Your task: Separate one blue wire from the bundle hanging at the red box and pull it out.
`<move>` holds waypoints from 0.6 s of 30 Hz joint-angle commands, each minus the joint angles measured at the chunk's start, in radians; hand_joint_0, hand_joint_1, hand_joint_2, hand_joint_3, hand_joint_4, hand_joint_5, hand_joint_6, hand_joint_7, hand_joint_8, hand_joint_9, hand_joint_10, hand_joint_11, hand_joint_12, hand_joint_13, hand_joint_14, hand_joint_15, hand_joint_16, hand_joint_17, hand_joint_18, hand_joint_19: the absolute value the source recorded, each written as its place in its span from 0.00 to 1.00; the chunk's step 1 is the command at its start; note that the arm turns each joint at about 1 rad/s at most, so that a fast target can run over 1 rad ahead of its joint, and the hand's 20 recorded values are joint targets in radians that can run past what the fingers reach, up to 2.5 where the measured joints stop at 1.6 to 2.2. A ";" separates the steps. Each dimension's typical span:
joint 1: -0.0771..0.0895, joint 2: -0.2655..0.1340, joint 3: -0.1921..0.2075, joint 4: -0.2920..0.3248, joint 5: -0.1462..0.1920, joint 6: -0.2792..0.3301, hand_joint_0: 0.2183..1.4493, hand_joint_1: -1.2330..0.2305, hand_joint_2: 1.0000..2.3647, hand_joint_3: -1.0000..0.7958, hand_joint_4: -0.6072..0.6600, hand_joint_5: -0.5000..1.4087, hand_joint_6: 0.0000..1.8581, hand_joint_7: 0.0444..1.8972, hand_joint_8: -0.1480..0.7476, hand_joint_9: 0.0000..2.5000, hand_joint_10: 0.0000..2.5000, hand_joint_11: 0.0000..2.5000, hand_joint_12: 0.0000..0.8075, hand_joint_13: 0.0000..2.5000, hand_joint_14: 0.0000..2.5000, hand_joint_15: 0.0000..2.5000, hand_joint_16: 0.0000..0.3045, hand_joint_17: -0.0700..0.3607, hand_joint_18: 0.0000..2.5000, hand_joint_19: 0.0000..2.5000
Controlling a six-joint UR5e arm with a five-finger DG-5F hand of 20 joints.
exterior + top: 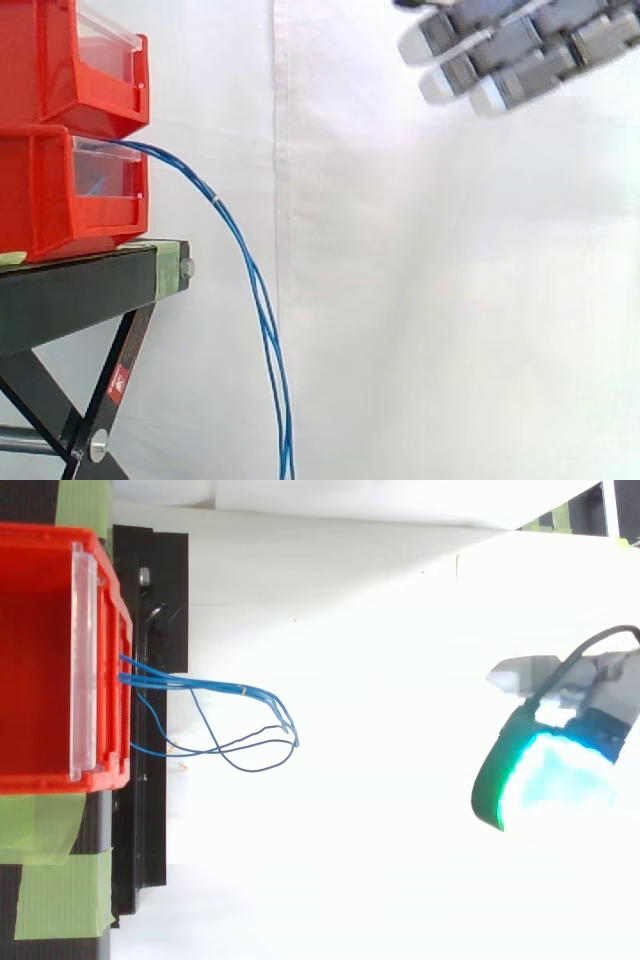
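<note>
A bundle of thin blue wires (256,290) comes out of the lower red bin (50,200), arcs to the right and hangs down past the stand to the bottom edge. From above, the blue wires (250,692) leave the red bin (110,630) and loop to the right, one loop sagging lower than the rest. My hand (520,50) is high at the upper right, fingers straight and pointing left, far from the wires and holding nothing. In the top view the hand (545,770) glows cyan and green at the right.
A second red bin (60,60) is stacked on the lower one. Both rest on a black stand (80,290) with green tape on its top. A white curtain (450,300) hangs behind.
</note>
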 commanded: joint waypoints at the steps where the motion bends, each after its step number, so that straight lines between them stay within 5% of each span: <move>1: 0.000 0.001 0.000 -0.157 0.053 -0.255 0.28 0.36 0.00 0.28 0.63 0.15 0.27 0.41 0.41 0.05 0.00 0.00 0.42 0.01 0.00 0.01 0.21 0.49 0.00 0.00; 9: 0.000 -0.001 -0.001 -0.159 0.163 -0.562 0.29 0.34 0.00 0.28 0.60 0.15 0.27 0.41 0.40 0.06 0.00 0.00 0.41 0.01 0.00 0.01 0.20 0.48 0.00 0.00; 10: 0.000 0.001 -0.001 -0.153 0.202 -0.660 0.29 0.33 0.00 0.28 0.60 0.15 0.27 0.42 0.40 0.06 0.00 0.00 0.41 0.01 0.00 0.01 0.20 0.48 0.00 0.00; 14: 0.000 0.001 0.000 -0.117 0.258 -0.803 0.29 0.33 0.00 0.28 0.60 0.15 0.27 0.43 0.41 0.06 0.00 0.00 0.42 0.01 0.00 0.01 0.20 0.49 0.00 0.00; 18: 0.000 0.001 0.000 -0.074 0.274 -0.883 0.28 0.33 0.00 0.28 0.61 0.15 0.27 0.43 0.41 0.07 0.00 0.00 0.42 0.01 0.00 0.01 0.20 0.49 0.00 0.00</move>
